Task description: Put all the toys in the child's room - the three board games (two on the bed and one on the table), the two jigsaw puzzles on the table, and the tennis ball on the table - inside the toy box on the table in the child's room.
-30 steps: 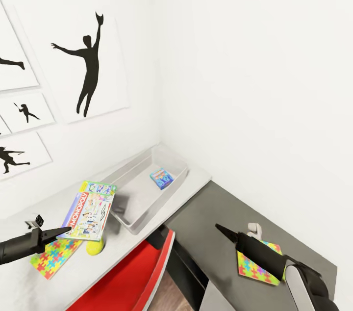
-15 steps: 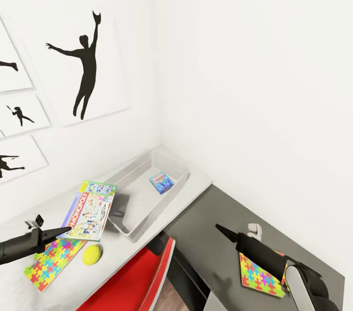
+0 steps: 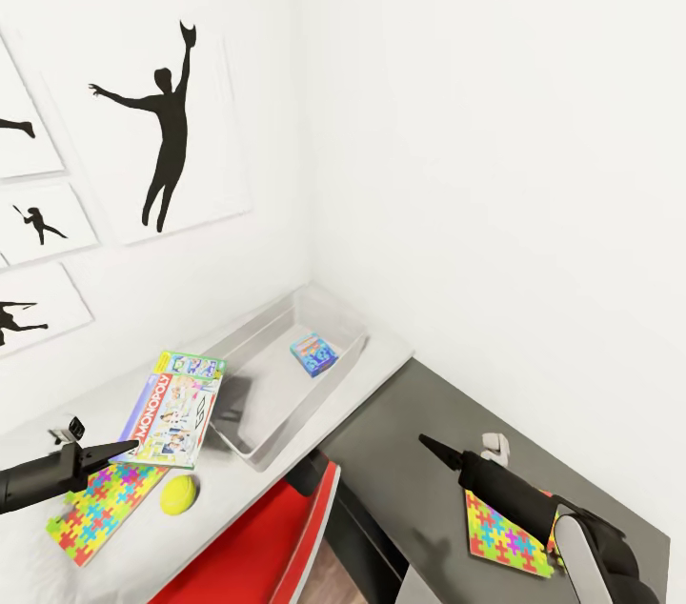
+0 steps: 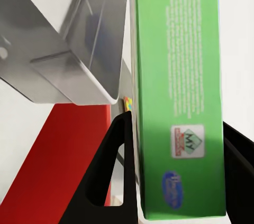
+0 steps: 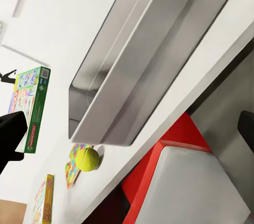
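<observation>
Green-edged game box (image 4: pixel 177 91) sits clamped between the left claw's (image 4: pixel 177 171) fingers, just short of the bin (image 3: pixel 286 366); right claw (image 3: pixel 426 442): grip state unclear.

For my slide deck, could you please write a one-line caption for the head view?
Left end effector holds the Monopoly board game beside the toy box, tennis ball and jigsaw puzzle below it on the table.

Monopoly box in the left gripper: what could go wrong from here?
The Monopoly box is pinched at one end by the left gripper, so it could tilt or slip. It hangs beside the toy box rim and may catch it. The tennis ball lies near the table edge and could roll off.
</observation>
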### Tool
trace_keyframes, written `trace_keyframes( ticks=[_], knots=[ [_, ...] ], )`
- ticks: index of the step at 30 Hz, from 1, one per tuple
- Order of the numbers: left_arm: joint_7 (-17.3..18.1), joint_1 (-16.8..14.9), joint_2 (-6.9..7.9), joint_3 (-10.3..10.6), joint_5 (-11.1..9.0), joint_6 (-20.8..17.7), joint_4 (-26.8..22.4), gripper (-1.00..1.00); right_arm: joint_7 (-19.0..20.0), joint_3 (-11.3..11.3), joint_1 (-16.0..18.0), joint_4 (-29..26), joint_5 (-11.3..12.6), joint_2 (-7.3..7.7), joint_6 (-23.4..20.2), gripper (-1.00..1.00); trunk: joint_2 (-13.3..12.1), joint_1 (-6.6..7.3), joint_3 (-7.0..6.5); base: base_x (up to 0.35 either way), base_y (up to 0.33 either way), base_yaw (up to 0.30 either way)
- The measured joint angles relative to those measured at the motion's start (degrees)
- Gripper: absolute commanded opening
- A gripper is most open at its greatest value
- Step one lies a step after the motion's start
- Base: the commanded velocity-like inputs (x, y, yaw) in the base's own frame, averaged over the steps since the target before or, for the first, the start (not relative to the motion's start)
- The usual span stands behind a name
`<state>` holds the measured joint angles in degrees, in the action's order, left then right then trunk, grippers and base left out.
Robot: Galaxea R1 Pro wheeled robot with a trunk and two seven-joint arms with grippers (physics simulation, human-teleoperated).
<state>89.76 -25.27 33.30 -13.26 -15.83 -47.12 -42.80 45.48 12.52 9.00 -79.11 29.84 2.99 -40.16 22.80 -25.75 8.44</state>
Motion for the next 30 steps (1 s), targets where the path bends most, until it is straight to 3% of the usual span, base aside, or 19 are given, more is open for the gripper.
trace_keyframes(
  ticks=[8,12,15,21,30],
  knots=[
    [0.00,-0.13,-0.02,-0.15,-0.14,-0.72,-0.19,-1.00,0.06,0.08,0.00,0.02,0.04,0.07,-0.03,1.00,0.00,0.00,0.00,0.000,0.000,0.000],
    [0.00,-0.63,-1.01,-0.03,0.12,-4.96,-1.60,-1.00,0.07,0.09,0.00,0.02,0.08,0.09,-0.08,1.00,0.00,0.00,0.00,0.000,0.000,0.000],
    [-0.08,-3.66,-1.93,-0.11,-0.06,-8.09,-2.12,-1.00,0.07,0.09,0.00,-0.02,0.09,0.09,-0.11,1.00,-0.01,-0.01,-0.01,0.000,0.000,0.000],
    [-6.29,-10.43,-6.68,-0.08,0.44,-10.93,-2.27,-1.00,0.07,0.13,0.00,-0.06,0.38,0.09,-0.25,1.00,-0.01,0.00,0.00,0.000,0.000,0.000],
    [-24.20,-13.65,-14.96,-0.08,0.51,-11.43,-2.21,-1.00,0.16,0.25,0.00,-0.07,0.76,0.17,-0.28,1.00,-0.01,0.00,0.00,0.000,0.000,0.000]
  ],
)
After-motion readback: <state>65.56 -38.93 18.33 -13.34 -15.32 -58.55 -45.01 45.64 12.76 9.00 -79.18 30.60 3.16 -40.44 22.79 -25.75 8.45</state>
